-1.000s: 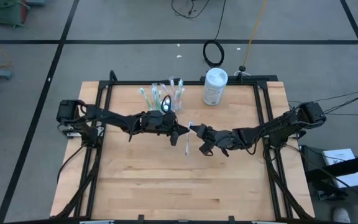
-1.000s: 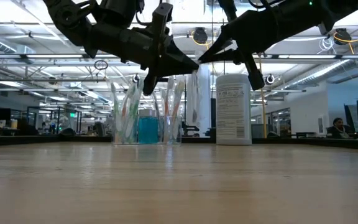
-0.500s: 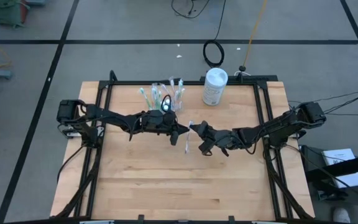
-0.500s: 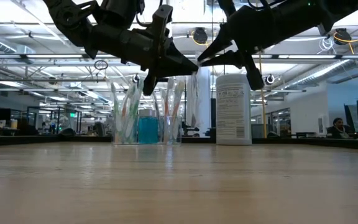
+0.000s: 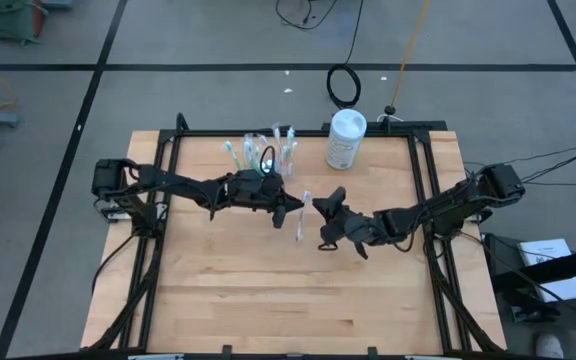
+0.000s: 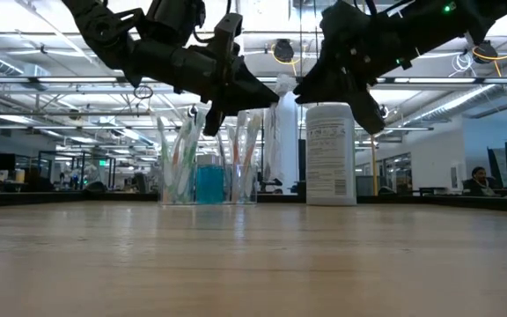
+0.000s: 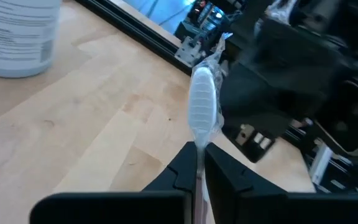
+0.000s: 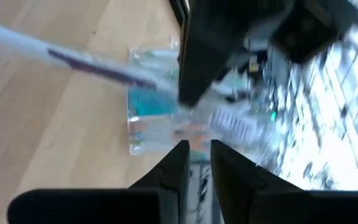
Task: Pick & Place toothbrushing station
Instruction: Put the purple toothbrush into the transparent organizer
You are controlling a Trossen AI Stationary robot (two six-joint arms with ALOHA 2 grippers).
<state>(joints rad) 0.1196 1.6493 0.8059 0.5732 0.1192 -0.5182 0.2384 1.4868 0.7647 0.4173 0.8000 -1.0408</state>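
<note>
A white toothbrush in a clear wrapper [image 5: 301,222] is held above the middle of the table by my left gripper [image 5: 294,207], which is shut on it; it also shows in the left wrist view [image 7: 202,106] and the low view [image 6: 279,132]. My right gripper [image 5: 320,212] stands just to its right, apart from it, its fingers [image 8: 178,162] a narrow gap apart and empty. The clear cup [image 5: 266,152] with several toothbrushes and a blue tube stands on its base near the far edge. My left gripper pinches the toothbrush's handle [image 7: 199,155] between its two fingertips, just below the head. The fingers come level from the table's left and lie across the brush. The head [image 7: 202,102] sticks out past the fingertips. The brush is lifted clear of the table.
A white cylindrical canister [image 5: 346,138] stands at the far edge, right of the cup. Black frame rails [image 5: 420,175] run along the table's sides. The bare wooden top [image 5: 268,290] lies nearer than both arms.
My right gripper, whose fingertips met the toothbrush, has come off it, turned about its wrist and drawn slightly toward the table's right edge. My left gripper keeps the toothbrush and has shifted a little toward the far edge.
</note>
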